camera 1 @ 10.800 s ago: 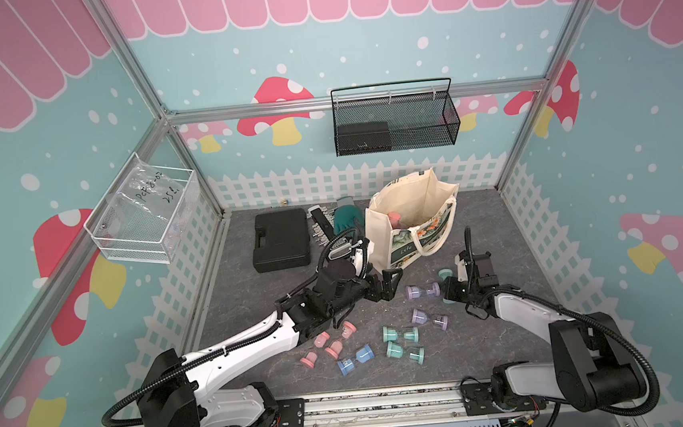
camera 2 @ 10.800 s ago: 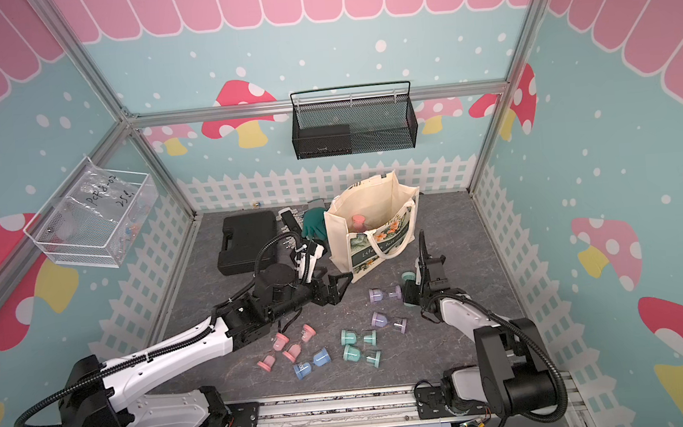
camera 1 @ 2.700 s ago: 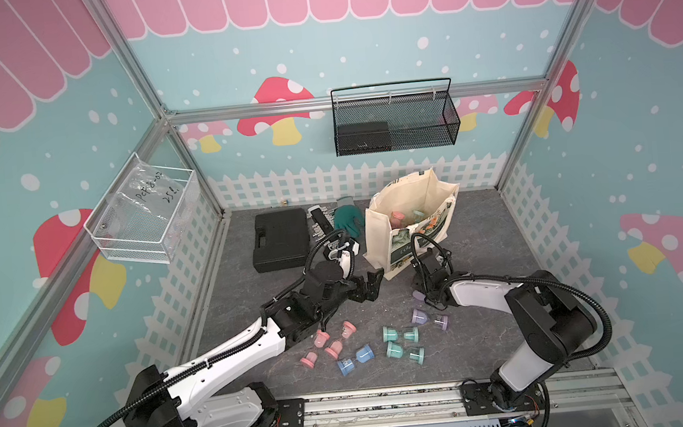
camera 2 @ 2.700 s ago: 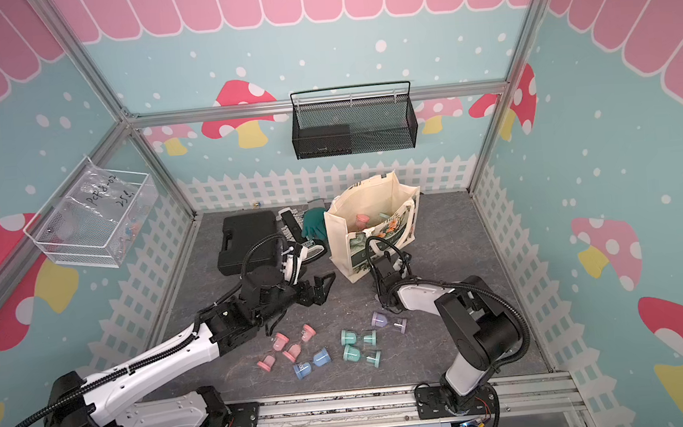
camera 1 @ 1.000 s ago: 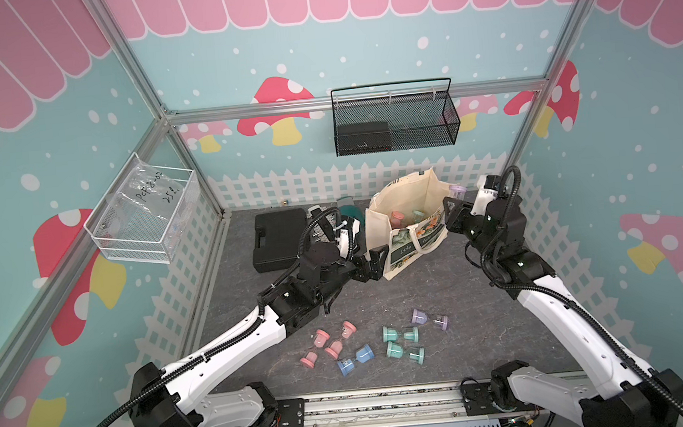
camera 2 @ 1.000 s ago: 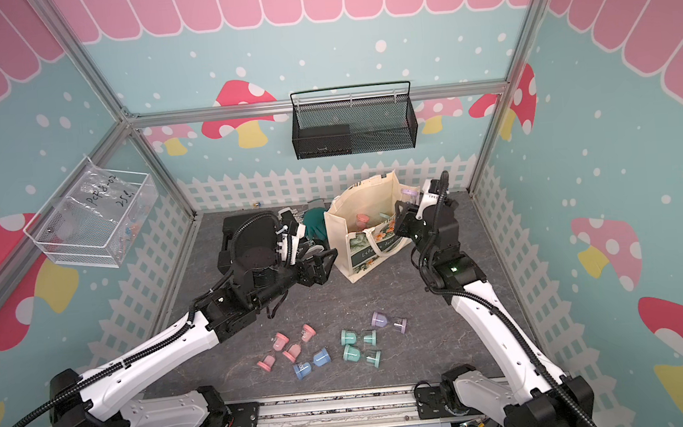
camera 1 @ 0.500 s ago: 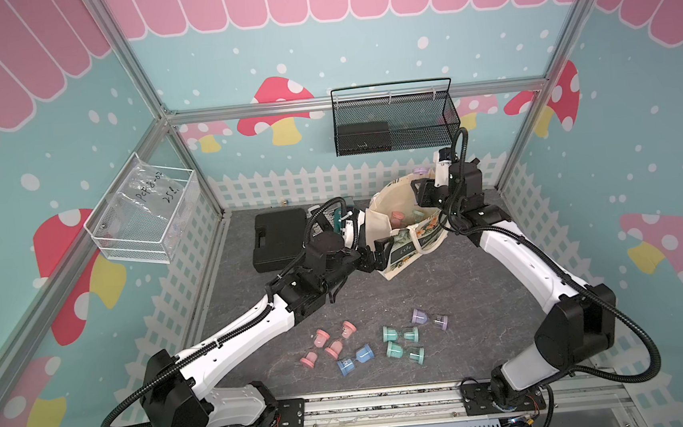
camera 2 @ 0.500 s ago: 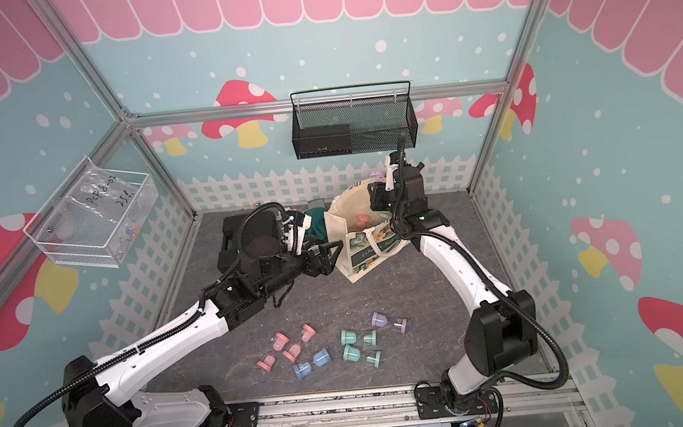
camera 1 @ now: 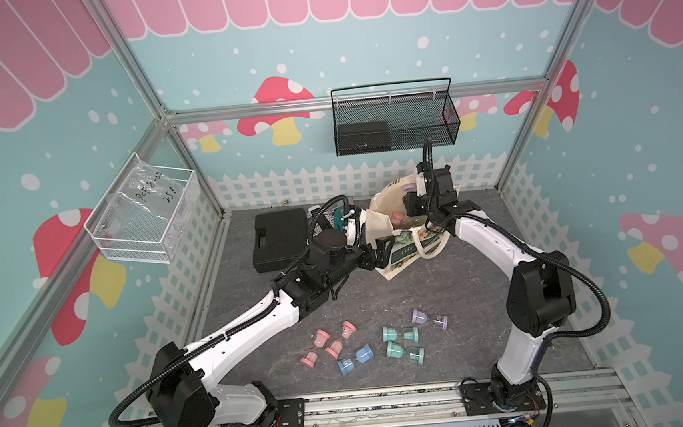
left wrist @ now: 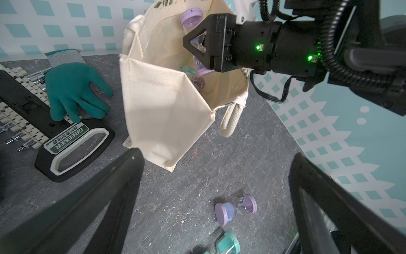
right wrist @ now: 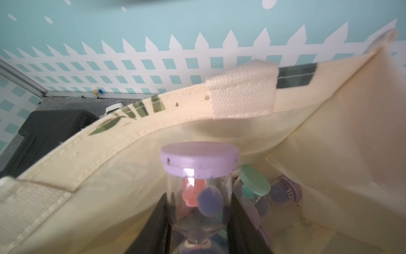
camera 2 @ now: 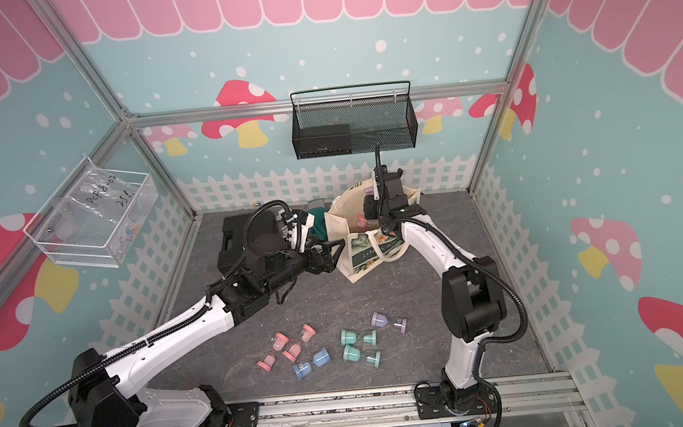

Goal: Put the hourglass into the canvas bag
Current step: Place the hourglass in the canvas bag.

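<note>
The cream canvas bag (camera 1: 378, 225) (camera 2: 361, 259) (left wrist: 164, 105) stands open near the back of the floor. My right gripper (camera 1: 410, 201) (camera 2: 369, 207) (left wrist: 194, 42) (right wrist: 198, 220) is shut on a purple-capped hourglass (camera 1: 409, 186) (camera 2: 369, 190) (left wrist: 190, 18) (right wrist: 198, 162), holding it over the bag's mouth, just inside the rim. Several hourglasses lie at the bottom of the bag. My left gripper (camera 1: 381, 253) (camera 2: 331, 253) (left wrist: 216, 155) is open and empty, close to the bag's front left corner.
Loose hourglasses lie on the front floor: purple (camera 1: 429, 318), teal (camera 1: 401, 335), blue (camera 1: 355, 359), pink (camera 1: 328, 343). A black case (camera 1: 279, 240) and a green glove (left wrist: 72, 88) lie left of the bag. A wire basket (camera 1: 393, 123) hangs on the back wall.
My right gripper has carried the purple hourglass up and leftward from beside the bag to over its opening. The left gripper has stayed by the bag's corner.
</note>
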